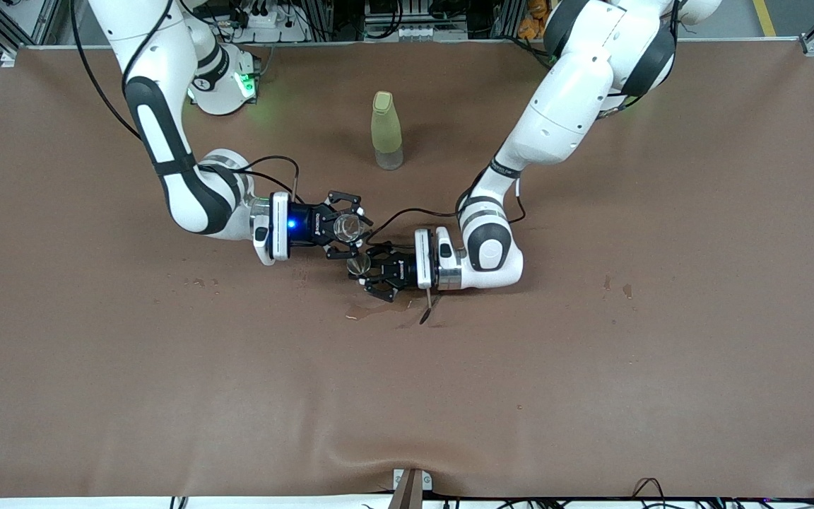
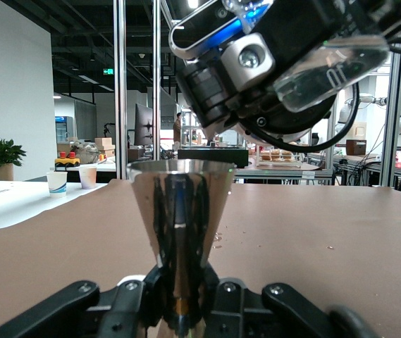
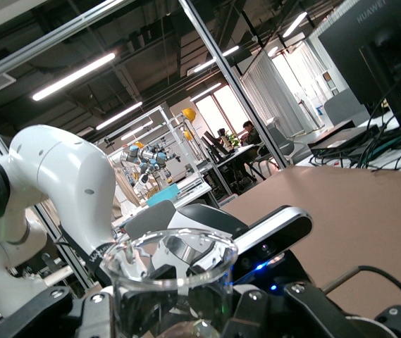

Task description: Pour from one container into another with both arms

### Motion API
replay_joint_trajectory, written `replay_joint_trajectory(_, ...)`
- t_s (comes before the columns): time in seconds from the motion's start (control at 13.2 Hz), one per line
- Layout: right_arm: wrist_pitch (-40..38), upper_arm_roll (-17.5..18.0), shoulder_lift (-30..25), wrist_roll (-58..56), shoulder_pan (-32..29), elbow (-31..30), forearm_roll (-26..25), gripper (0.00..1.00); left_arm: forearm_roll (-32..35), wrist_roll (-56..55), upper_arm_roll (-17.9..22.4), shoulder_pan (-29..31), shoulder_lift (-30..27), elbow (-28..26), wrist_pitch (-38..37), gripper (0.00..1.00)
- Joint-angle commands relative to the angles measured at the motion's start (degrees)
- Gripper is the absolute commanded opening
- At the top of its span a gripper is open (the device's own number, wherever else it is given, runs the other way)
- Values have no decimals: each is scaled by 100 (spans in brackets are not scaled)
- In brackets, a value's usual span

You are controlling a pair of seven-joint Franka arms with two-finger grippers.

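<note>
Pouring glass into metal cup, mid-bench.
My right tool (image 1: 345, 227) clamps the slippery, fragile glass (image 1: 345, 227); my left tool (image 1: 367, 271) pinches the light, stiff jigger (image 1: 358, 265), at the glass's five o'clock.

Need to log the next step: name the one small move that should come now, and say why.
Probably tip the right gripper further, so its clear glass empties into the metal cup held upright by the left gripper. The glass already hangs tilted just above the cup's rim. A wet patch on the table argues for going slowly.
</note>
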Motion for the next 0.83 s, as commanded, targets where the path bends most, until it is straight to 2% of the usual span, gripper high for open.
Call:
replay_joint_trajectory(0.0,-13,33,-139,462,30,-77,155,0,-166,121,-3,-21,-39,-18,-60,0)
replay_joint_trajectory(0.76,-14,86,-156,1156,21,-77,146,0,-166,59,-3,-64,-75,-1,72,0)
